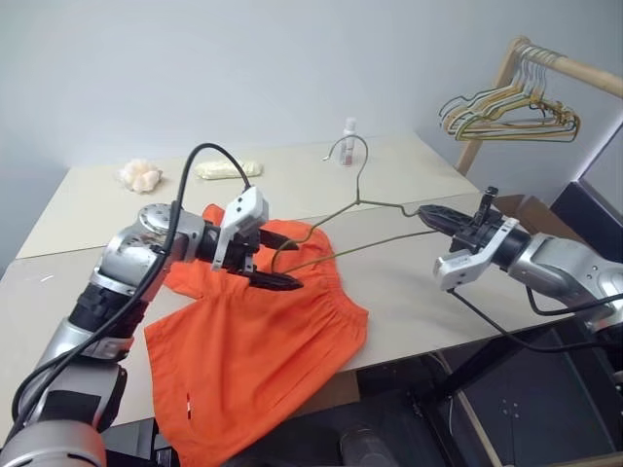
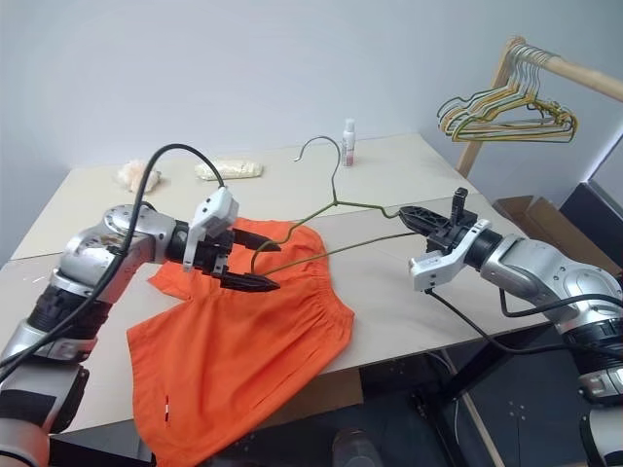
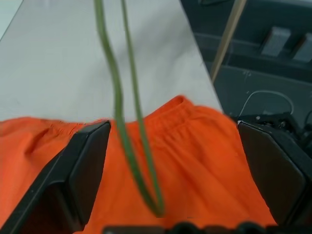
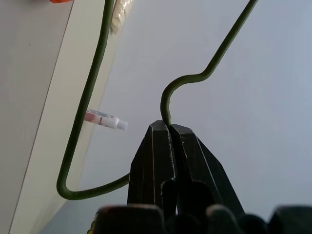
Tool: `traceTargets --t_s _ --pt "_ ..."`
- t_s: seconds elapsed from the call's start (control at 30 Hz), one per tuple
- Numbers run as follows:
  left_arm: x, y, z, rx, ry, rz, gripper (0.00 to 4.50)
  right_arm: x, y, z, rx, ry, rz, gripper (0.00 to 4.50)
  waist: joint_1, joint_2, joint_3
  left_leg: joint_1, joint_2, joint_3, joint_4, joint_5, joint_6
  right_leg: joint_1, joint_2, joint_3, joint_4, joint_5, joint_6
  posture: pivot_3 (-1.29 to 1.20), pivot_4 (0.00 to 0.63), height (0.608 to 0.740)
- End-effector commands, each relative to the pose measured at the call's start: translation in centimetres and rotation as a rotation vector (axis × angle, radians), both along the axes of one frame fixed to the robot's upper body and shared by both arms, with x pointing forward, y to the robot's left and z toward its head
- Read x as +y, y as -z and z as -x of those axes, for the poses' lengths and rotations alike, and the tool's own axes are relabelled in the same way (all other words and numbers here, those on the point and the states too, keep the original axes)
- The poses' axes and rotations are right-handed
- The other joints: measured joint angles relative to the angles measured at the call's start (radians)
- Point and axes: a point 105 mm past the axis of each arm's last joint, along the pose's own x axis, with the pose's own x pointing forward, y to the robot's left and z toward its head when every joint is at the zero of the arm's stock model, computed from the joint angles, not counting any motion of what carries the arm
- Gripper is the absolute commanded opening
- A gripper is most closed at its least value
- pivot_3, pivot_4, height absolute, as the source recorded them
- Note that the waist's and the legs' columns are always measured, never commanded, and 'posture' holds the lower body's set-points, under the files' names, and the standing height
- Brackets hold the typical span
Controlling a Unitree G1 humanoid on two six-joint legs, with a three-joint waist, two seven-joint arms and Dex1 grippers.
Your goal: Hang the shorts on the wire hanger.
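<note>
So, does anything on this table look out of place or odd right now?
Yes. The shorts hang partly over the table's front edge, bunched near the waistband. The wire hanger is tilted in the air, pinched at one corner by the right gripper.

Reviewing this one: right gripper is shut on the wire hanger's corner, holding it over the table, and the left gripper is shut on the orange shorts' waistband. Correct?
Not quite. The left gripper is open, its fingers spread above the shorts, as the left wrist view shows. The right gripper is indeed shut on the wire hanger.
</note>
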Motion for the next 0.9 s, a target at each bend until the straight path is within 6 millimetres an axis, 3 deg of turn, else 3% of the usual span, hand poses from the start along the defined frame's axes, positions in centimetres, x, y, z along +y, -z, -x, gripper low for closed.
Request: traceTargets --t_s 0.03,0.07,0.2,0.5,0.53,0.7,0.73,0.9 --pt "-0.2 -1.2 -0.6 -0.055 -0.001 0.004 4.5 0.6 -2.7 0.0 -0.081 -0.022 -0.032 0.03 -0.001 0.0 0.0 0.0 0.0 0.0 0.0 0.0 0.0 0.0 0.0 0.0 0.0 0.0 0.0 -0.29 0.0 0.74" --pt "-0.3 -1.0 -0.4 -0.048 0.007 -0.002 4.5 0.6 -2.8 0.0 -0.083 -0.022 -0.032 0.03 -0.003 0.0 0.0 0.0 0.0 0.0 0.0 0.0 0.0 0.0 0.0 0.0 0.0 0.0 0.0 -0.29 0.0 0.74" --pt "-0.2 -0.4 0.0 -0.047 0.027 -0.028 3.66 0.6 -3.2 0.0 -0.098 -0.017 -0.037 0.0 -0.012 0.0 0.0 0.0 0.0 0.0 0.0 0.0 0.0 0.0 0.0 0.0 0.0 0.0 0.0 -0.29 0.0 0.74" --pt "0.1 0.1 -0.5 -0.055 -0.006 -0.052 0.63 0.7 -4.0 -0.2 -0.125 -0.009 -0.05 0.0 -0.027 0.0 0.0 0.0 0.001 -0.001 0.0 0.0 0.0 0.0 0.0 0.0 0.0 0.0 0.0 -0.29 0.0 0.74" --pt "0.1 0.1 -0.5 -0.056 -0.007 -0.051 0.14 0.6 -4.2 -0.2 -0.128 -0.008 -0.053 0.0 -0.027 0.0 0.0 0.0 0.001 -0.001 0.0 0.0 0.0 0.0 0.0 0.0 0.0 0.0 0.0 -0.29 0.0 0.74" --pt "-0.1 -0.5 -0.9 -0.062 -0.038 -0.016 0.03 1.2 -4.1 0.6 -0.079 -0.069 -0.092 0.0 -0.026 0.0 0.0 0.0 0.001 -0.001 0.0 0.0 0.0 0.0 0.0 0.0 0.0 0.0 0.0 -0.28 0.0 0.74" --pt "-0.2 -0.6 -1.1 -0.066 -0.049 -0.012 0.0 1.4 -3.9 0.9 -0.052 -0.096 -0.1 0.53 -0.025 0.0 0.0 0.0 0.001 -0.001 0.0 0.0 0.0 0.001 -0.001 0.0 0.0 0.0 0.0 -0.28 0.0 0.74" --pt "0.1 -0.9 -1.5 -0.083 -0.073 -0.016 0.0 1.9 -2.9 2.3 0.096 -0.175 -0.104 2.14 -0.025 0.0 0.0 0.0 0.001 -0.002 0.0 0.0 0.0 0.002 -0.001 -0.001 0.0 0.0 0.0 -0.26 0.0 0.74"
